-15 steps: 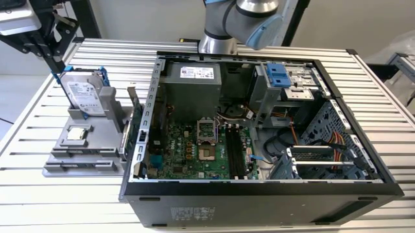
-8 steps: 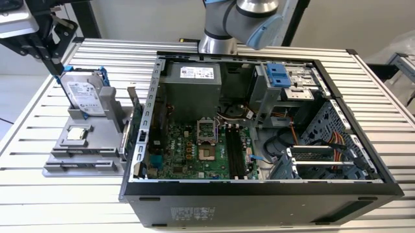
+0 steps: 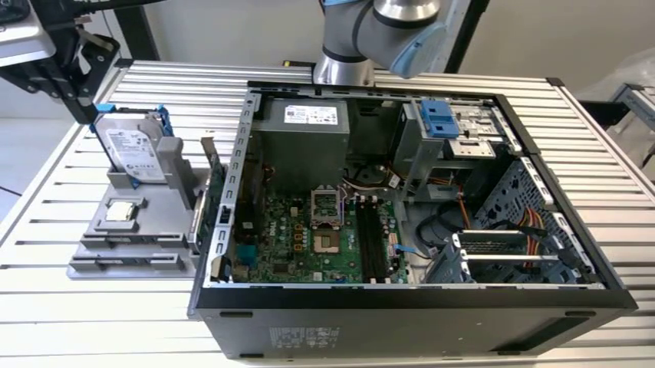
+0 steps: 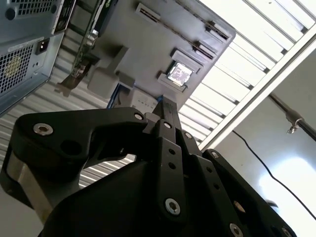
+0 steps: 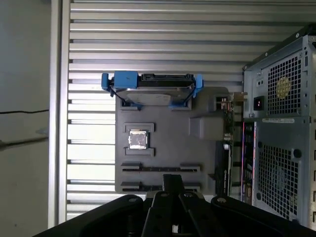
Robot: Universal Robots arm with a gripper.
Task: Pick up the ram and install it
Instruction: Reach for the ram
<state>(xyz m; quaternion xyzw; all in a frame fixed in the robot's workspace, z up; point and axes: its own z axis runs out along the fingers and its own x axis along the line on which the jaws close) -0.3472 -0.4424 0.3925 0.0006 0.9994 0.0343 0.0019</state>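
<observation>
Beside the parts tray (image 3: 164, 234): open computer case (image 3: 409, 322). Above the tray: gripper (image 5: 173, 178), jaws together, nothing held. In the tray's outermost long slot, apparently: ram (image 5: 143, 187), edge-up. Handling: jaws spread across its thin faces, mid-length, approach square.

- The gripper (image 5: 173, 180), jaws together, hung in open air above the holder (image 5: 168, 133), well apart from it
- A hard drive (image 3: 133, 149) stood upright at the holder's back end in the exterior view, barring a low pass there
- A card (image 3: 212, 207) stood on edge between holder and case (image 3: 409, 314), with the case wall just beside it
- The case lay open on top, so the memory slots (image 3: 370, 241) could be reached from above
- Power supply (image 3: 297, 142), drive cage (image 3: 450, 146) and cables (image 3: 517, 222) crowded the slots
- Open table (image 3: 51, 322) lay on the holder's side toward the exterior view's left
</observation>
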